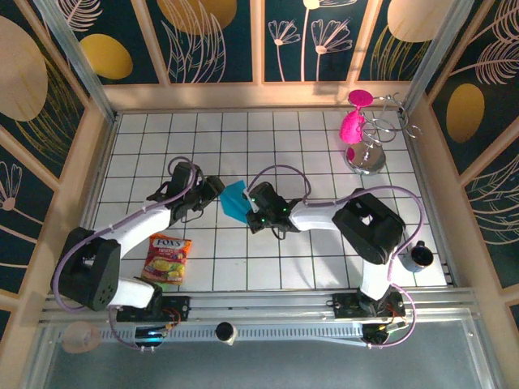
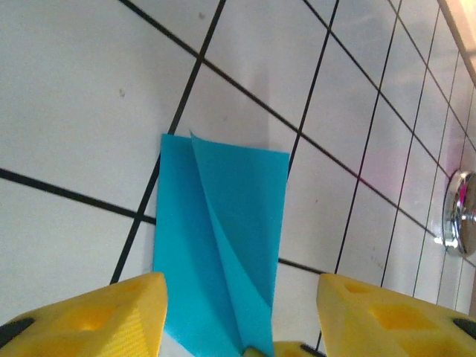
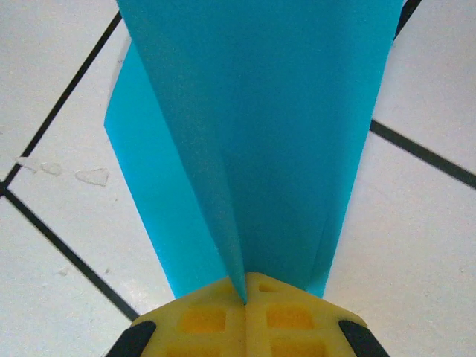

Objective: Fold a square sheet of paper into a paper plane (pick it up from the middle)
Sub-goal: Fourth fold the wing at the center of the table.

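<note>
A: Right jaws first?
B: Pressed together, pinching the sheet [image 3: 260,134] at one end. Two layers meet in the pinch, so it's doubled lengthwise there.
A: Left jaws?
B: Spread wide, one yellow finger [image 2: 97,312] on each side of the sheet [image 2: 223,238]. Not touching it, afaict.
A: Where's the sheet overall?
B: Mid-bench [image 1: 308,259], btw the two wrists; it's a small blue patch [image 1: 235,198] from above. Can't tell if the far end rests on the tiles or hangs just over them.
A: Progress?
B: Partway, imo. It's gripped and has a lengthwise bend, w/ a flap lapping over the lower layer. The bend looks soft, not pressed flat. Pointed nose but no wings, so corner folds are made; wing folds and the creasing are left. Left jaws prob need to close on the free end or press the crease down.
A: Clutter?
B: Snack packet [image 1: 168,258] near the left arm, pink goblets [image 1: 354,121] on a chrome rack [image 1: 369,154] at the far right corner, mug [image 1: 420,256] at the right edge. All well apart from the sheet.
</note>
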You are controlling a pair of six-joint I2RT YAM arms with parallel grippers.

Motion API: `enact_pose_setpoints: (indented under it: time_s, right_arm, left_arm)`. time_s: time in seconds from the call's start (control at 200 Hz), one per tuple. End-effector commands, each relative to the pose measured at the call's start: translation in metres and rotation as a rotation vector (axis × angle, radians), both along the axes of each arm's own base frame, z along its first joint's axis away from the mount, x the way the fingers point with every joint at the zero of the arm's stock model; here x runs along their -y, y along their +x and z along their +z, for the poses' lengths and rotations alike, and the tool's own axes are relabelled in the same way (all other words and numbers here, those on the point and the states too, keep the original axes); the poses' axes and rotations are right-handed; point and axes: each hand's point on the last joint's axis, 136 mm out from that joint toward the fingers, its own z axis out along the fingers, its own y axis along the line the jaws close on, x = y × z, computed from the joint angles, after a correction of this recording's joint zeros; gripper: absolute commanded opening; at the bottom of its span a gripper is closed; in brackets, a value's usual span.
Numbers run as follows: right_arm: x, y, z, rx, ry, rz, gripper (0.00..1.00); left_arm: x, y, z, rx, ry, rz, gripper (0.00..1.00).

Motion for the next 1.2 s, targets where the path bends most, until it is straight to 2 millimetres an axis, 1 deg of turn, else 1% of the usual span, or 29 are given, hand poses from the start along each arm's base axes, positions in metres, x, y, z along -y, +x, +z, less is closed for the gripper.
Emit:
enact_pose_setpoints:
  time_s: [0.0, 0.16, 0.385, 0.606, 0.696, 0.771, 0.931, 1.191]
  right_arm:
    - [0.013, -0.028, -0.007, -0.192, 0.026, 0.031, 0.03]
    - [0.019, -0.033, -0.003, -0.279, 0.094, 0.021, 0.03]
    - [0.034, -0.039, -0.005, -0.347, 0.131, -0.039, 0.03]
    - [0.047, -0.043, 0.002, -0.372, 0.196, -0.089, 0.03]
    - [0.049, -0.044, 0.005, -0.361, 0.221, -0.090, 0.05]
    - [0.050, -0.044, 0.006, -0.355, 0.232, -0.089, 0.07]
    - [0.051, -0.045, 0.004, -0.353, 0.235, -0.087, 0.10]
    - [0.052, -0.044, 0.007, -0.343, 0.259, -0.094, 0.15]
  left_arm:
    - [0.012, -0.010, 0.009, 0.049, -0.047, -0.086, 0.56]
    - [0.030, -0.024, 0.010, 0.076, -0.120, -0.137, 0.56]
    - [0.073, -0.046, 0.004, 0.079, -0.254, -0.226, 0.57]
    - [0.102, -0.054, 0.004, 0.086, -0.322, -0.288, 0.56]
    - [0.107, -0.057, -0.002, 0.069, -0.331, -0.294, 0.55]
    - [0.107, -0.058, -0.009, 0.054, -0.332, -0.290, 0.55]
    - [0.112, -0.059, -0.016, 0.034, -0.334, -0.298, 0.55]
    - [0.114, -0.060, -0.034, -0.024, -0.325, -0.287, 0.56]
